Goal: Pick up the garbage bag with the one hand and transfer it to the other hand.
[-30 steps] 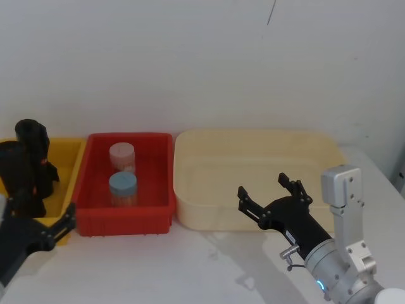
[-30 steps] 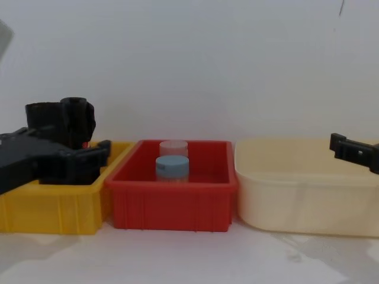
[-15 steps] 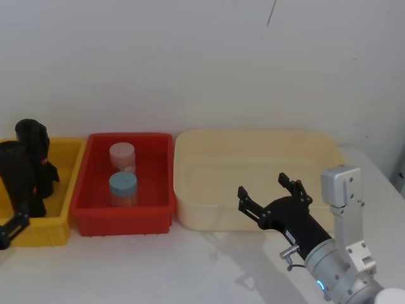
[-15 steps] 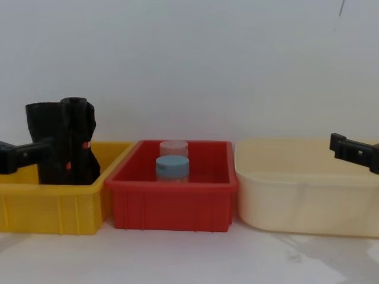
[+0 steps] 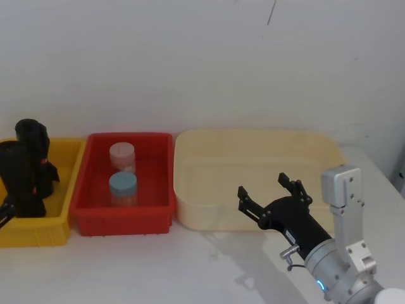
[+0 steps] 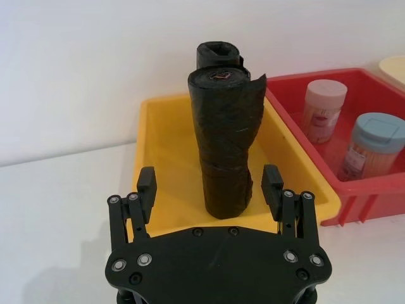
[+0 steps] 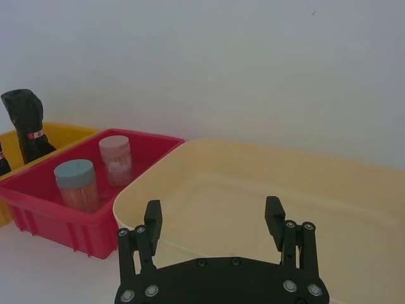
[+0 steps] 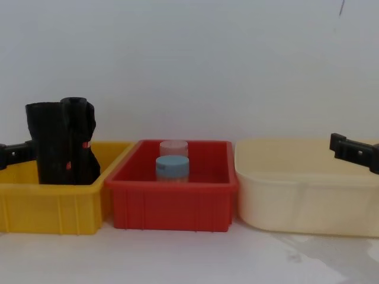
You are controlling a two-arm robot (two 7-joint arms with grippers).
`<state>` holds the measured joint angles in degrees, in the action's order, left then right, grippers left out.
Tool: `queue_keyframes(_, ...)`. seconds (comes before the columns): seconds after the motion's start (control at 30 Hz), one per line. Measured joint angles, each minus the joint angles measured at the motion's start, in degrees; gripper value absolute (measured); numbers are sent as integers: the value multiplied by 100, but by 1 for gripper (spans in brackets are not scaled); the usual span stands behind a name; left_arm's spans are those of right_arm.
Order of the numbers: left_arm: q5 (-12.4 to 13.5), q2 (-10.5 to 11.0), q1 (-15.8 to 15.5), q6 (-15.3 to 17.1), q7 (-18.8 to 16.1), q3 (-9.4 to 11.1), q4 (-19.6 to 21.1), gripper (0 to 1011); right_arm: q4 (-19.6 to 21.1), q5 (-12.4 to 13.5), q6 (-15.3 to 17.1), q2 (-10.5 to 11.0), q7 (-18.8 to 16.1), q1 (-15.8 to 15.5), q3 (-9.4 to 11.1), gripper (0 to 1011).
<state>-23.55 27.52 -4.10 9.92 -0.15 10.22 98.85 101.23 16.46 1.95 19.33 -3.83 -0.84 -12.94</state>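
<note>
Two black rolled garbage bags stand upright together in the yellow bin (image 5: 54, 218) at the far left. The nearer garbage bag (image 6: 224, 145) (image 5: 19, 177) (image 8: 50, 145) has a second roll (image 6: 218, 56) just behind it. My left gripper (image 6: 209, 180) is open, low and short of the bin's near wall, with the nearer bag ahead between its spread fingers and untouched. One of its fingertips (image 8: 13, 152) shows at the chest view's left edge. My right gripper (image 5: 272, 193) (image 7: 215, 218) hangs open and holds nothing at the front rim of the cream tub (image 5: 190, 190).
A red bin (image 5: 158, 212) between the yellow bin and the cream tub holds a pink-lidded jar (image 5: 122, 155) and a blue-lidded jar (image 5: 123, 187). A white wall closes the back. Bare white tabletop (image 5: 190, 266) lies in front of the bins.
My left gripper has pulled back to the left, away from the front of the yellow bin and the bags. The bags, jars and right arm have not moved.
</note>
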Motion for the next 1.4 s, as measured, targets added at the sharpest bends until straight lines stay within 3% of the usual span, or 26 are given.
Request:
queue_keyframes(0.43,43,-105,-483,57,241,128,-513,1001,0,0,0,0,0,0,0,1001)
queue_keyframes(1.4,200,-361,-1507,-441,999,321,-1686,1001,0,0,0,0,0,0,0,1001)
